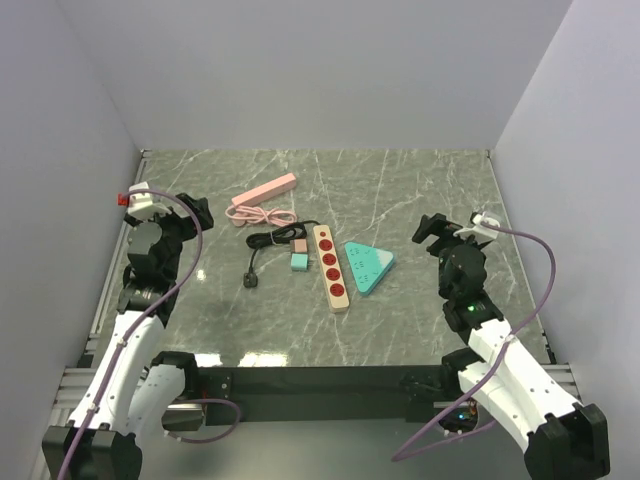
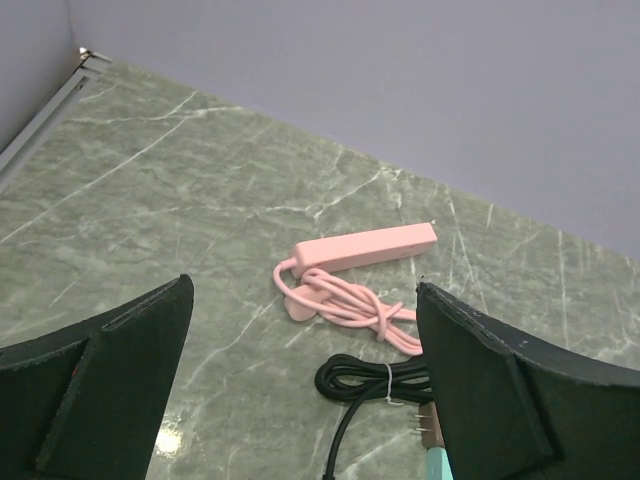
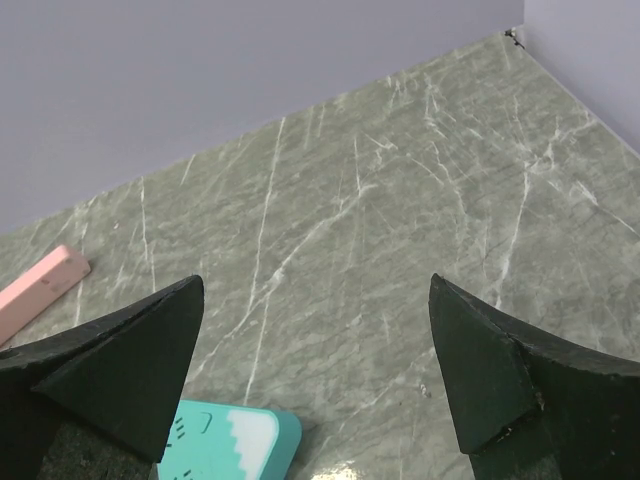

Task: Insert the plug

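At mid-table the plug [image 1: 251,279] lies left of the strip [image 1: 332,266]; left gripper [image 2: 305,286] and right gripper [image 3: 316,282] both gape wide, empty. I fear its tied cord [image 1: 275,240] dragging the strip.

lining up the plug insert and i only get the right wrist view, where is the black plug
Observer: The black plug lies loose on the table, left of the wooden strip.
Operator: is the left gripper holding anything
Observer: No, the left gripper is open with nothing between its fingers.
Operator: anything between plug and strip
Observer: Yes, a pink block and a teal block sit just left of the strip.
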